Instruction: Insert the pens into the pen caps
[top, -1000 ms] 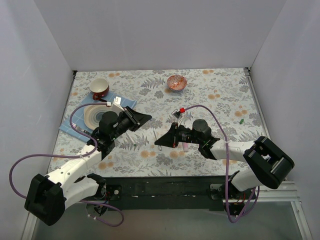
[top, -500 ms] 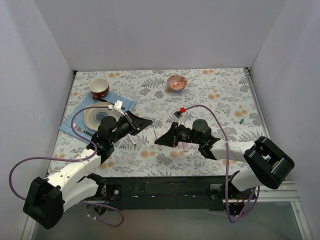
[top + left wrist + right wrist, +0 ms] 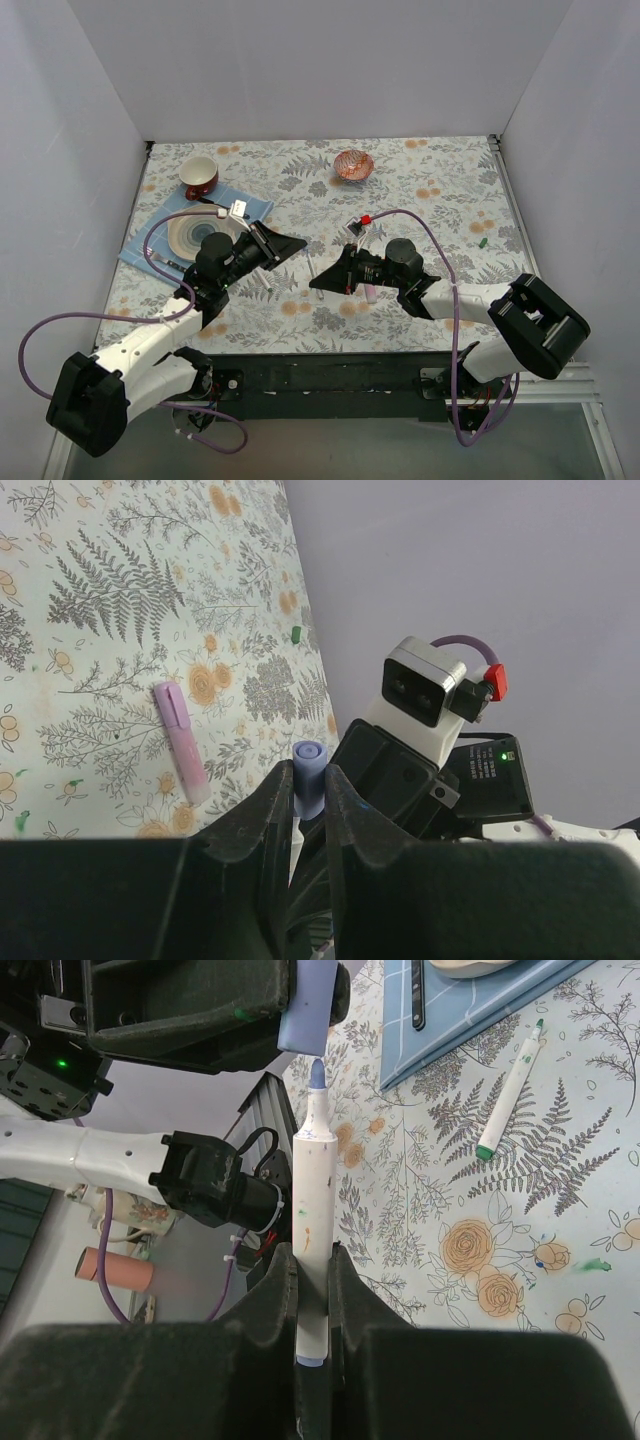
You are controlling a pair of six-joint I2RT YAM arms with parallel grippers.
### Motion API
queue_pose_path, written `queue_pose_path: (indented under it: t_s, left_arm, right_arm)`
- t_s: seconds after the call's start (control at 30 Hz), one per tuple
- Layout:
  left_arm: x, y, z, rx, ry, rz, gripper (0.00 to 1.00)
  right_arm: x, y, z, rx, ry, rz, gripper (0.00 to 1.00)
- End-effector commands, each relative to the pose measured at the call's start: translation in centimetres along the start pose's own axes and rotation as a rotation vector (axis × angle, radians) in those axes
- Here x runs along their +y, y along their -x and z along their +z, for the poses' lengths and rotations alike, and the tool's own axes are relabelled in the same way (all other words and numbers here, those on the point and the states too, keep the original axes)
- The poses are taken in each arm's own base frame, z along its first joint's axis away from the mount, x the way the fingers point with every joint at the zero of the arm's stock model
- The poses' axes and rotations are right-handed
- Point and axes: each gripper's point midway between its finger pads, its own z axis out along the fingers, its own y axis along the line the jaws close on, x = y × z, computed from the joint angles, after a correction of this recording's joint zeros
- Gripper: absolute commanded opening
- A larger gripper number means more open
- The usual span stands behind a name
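My left gripper (image 3: 298,242) is shut on the purple-blue pen cap (image 3: 308,777), which sticks out past the fingertips. My right gripper (image 3: 316,284) is shut on a slim white-barrelled pen (image 3: 312,1200) with a purple-blue tip. In the right wrist view the tip sits just below the mouth of the cap (image 3: 305,1015), nearly in line with it. The pale-pink marker (image 3: 182,742) lies on the table beside the right arm (image 3: 370,291). A second white pen with a green tip (image 3: 510,1088) lies on the cloth. The green cap (image 3: 482,242) lies far right. The pink cap is on the pale-pink marker.
A blue mat (image 3: 255,207) at the left holds a plate (image 3: 185,235) and dark-handled cutlery (image 3: 418,1000). A red cup (image 3: 199,175) stands behind it. An orange bowl (image 3: 353,164) stands at the back middle. White walls enclose the flowered table.
My left gripper has shifted a little down and right with the cap, closer to the pen tip. The right gripper has hardly moved.
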Motion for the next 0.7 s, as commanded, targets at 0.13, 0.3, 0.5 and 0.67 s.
queue_pose_path:
  t_s: [0.13, 0.3, 0.5, 0.67]
  left_arm:
    - [0.4, -0.5, -0.1, 0.005, -0.007, 0.024, 0.0]
    - [0.4, -0.8, -0.1, 0.015, -0.021, 0.026, 0.0]
    - [0.1, -1.8, -0.2, 0.061, -0.049, 0.043, 0.0]
    - [0.3, -2.6, -0.3, 0.08, -0.059, 0.056, 0.0]
  right_arm:
    - [1.6, 1.7, 0.1, -0.041, 0.041, -0.053, 0.01]
    - [1.5, 1.6, 0.1, -0.042, 0.033, -0.05, 0.01]
    - [1.3, 2.1, 0.2, -0.058, 0.023, -0.046, 0.01]
    - [1.5, 2.9, 0.2, -0.076, 0.018, -0.06, 0.01]
